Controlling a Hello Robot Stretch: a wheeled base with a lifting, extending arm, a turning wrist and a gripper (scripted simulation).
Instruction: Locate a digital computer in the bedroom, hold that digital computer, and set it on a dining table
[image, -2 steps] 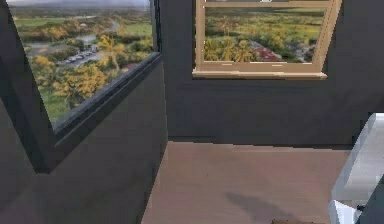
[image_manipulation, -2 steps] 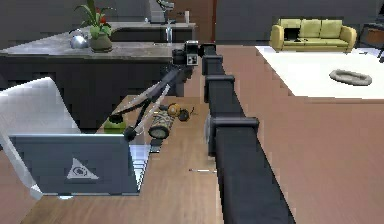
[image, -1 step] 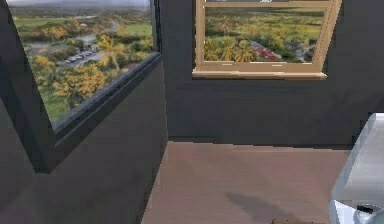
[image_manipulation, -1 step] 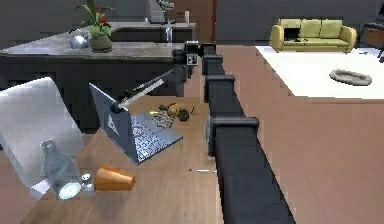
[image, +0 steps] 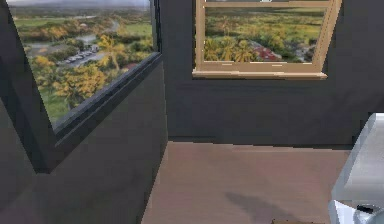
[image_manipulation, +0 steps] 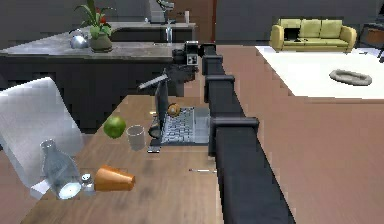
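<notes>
Dark walls meet in a corner in the forward view, where a large window is set on the left and a wood-framed window on the far wall, above bare brown floor. To the arm's side a living space is seen. A yellow-green sofa is placed at the far right behind a white rug, and a dark counter carrying a potted plant runs across the far left.

Nearer, a wooden counter is flanked by a white chair on its left. The arm is stretched along the counter's right edge toward the far side.

The digital computer is found on this wooden counter, its lid raised, just left of the arm. The tool is seen at the computer's far end. It cannot be told whether anything is held, nor whether the computer is touched.

Left of the computer a green apple and a small cup are set close together. A glass bottle and an orange object are laid nearer.

Since the wooden counter reads as the dining table, the setting-down step is judged to be in hand and nearly done. What seems called for next is that the computer be let go and the arm drawn back. The cup and apple must not be swept.
</notes>
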